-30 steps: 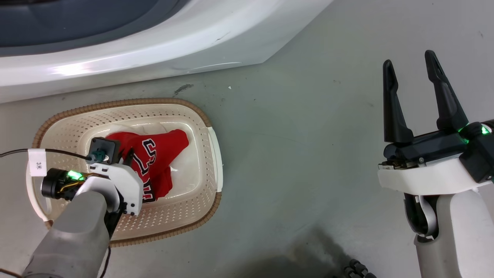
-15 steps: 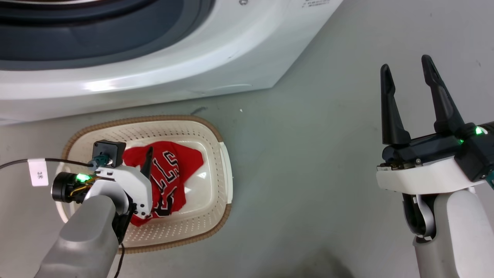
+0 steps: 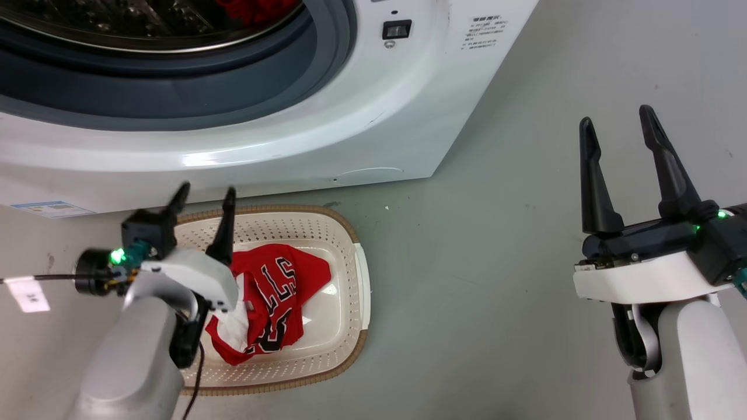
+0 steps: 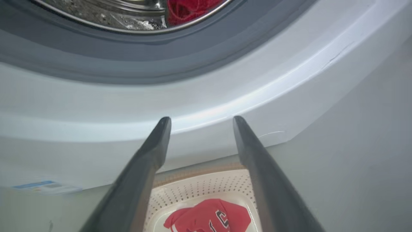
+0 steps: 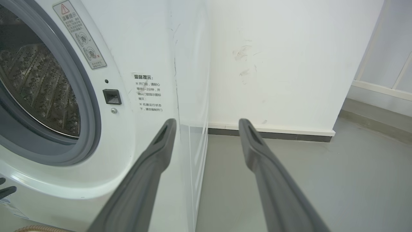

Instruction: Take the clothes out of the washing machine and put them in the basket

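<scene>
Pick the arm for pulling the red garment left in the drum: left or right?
Left, likely. The left arm is over the basket, jaws open and empty, pointing up at the porthole where the red garment lies. The right arm sits off past the washing machine's corner.

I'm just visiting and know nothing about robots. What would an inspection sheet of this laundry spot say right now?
Surface: grey floor, bare apart from small marks.
Job's things: washing machine with a red garment in its drum; a red lettered garment lies in the basket, which stands on the floor in front of the washer.
Clutter: nothing seen.
Tools: left tool open, empty, over the basket's washer-side rim; right tool open, empty, over bare floor.
Cables: black cable with a white tag at the left arm.
Surroundings: white wall with dark skirting beside the washer.
</scene>
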### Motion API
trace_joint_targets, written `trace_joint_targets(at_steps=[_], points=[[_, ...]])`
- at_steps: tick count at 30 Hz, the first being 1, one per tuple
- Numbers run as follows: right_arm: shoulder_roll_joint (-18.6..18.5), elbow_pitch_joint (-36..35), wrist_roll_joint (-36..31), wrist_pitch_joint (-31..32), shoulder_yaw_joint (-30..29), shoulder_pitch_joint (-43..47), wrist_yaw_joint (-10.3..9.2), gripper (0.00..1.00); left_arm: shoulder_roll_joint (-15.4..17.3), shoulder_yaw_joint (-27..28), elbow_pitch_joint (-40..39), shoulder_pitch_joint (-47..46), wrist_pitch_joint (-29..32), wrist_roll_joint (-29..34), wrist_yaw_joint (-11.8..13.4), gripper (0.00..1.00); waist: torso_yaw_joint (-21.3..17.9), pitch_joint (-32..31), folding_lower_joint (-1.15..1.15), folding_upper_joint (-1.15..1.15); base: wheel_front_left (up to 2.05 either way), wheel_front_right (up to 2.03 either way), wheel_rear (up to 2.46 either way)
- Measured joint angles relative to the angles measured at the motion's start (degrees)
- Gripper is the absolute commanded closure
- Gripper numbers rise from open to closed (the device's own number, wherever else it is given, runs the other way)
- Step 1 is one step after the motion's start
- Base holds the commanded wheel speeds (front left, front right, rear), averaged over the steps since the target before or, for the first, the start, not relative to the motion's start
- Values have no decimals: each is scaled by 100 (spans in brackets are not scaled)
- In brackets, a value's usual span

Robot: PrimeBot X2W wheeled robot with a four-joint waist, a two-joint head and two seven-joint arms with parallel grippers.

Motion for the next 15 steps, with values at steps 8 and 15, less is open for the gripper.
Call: trace_joint_targets(at_steps=[8,15], points=[[0,-47,51,0,3,19,0,0,264,630,-964,-479,0,380,-149,0,-149,223,0,0,0,0,0],[-2,-122,189,0,3,17,0,0,678,767,-1089,-1728,554,271,-364,0,-357,611,1,0,0,0,0]])
